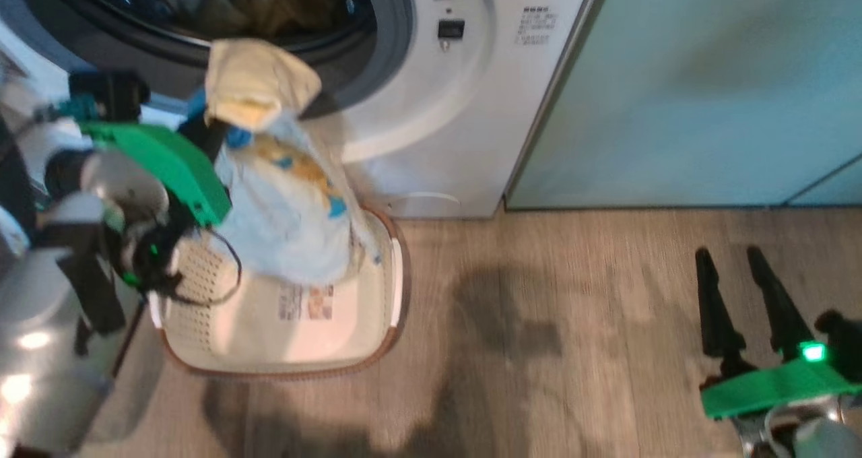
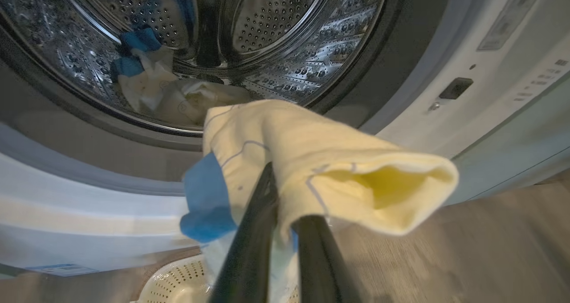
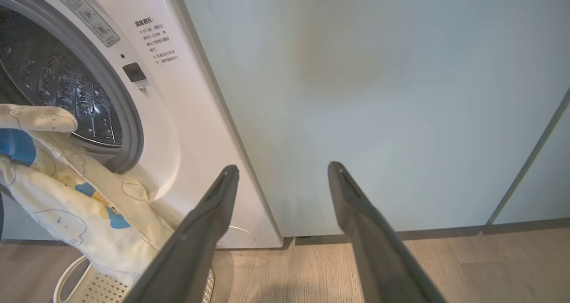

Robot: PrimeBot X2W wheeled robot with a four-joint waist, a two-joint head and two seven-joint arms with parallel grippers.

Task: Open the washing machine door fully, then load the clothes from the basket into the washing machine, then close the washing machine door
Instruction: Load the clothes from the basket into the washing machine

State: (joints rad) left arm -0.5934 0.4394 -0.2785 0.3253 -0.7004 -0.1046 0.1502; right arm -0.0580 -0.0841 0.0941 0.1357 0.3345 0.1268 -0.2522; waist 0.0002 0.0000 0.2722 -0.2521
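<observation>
Laundry loading at a white front-loading washing machine (image 1: 438,108) with a grey rubber ring (image 3: 133,133) round a shiny perforated steel drum (image 2: 276,26). The washing machine's round mouth is uncovered.

The robot's left gripper (image 2: 285,205) is clamped shut on a soft pale yellow garment (image 1: 286,209) with faint bear outlines and blue patches. It holds the garment just in front of the machine's mouth, about level with the lower lip of the drum. The top of the garment folds over the two long dark fingers (image 2: 249,249). The rest hangs down the machine's front, and its lower end reaches into a small rounded cream plastic basket (image 1: 289,372) with perforated sides and a brown rim. Whether the cloth touches the basket's floor cannot be told.

The basket stands on the pale wood-grain floor (image 1: 539,310) at the foot of the machine, directly below its mouth. A printed label (image 1: 306,303) shows on the basket's bare floor.

More pale crumpled cloth (image 2: 178,98) with blue patches lies at the bottom of the drum inside the machine.

The right gripper (image 1: 727,254) has its jaws spread wide and holds nothing. It hangs low over the floor, well apart from the machine, on the side where a flat pale green cabinet panel (image 1: 707,87) stands against the machine.
</observation>
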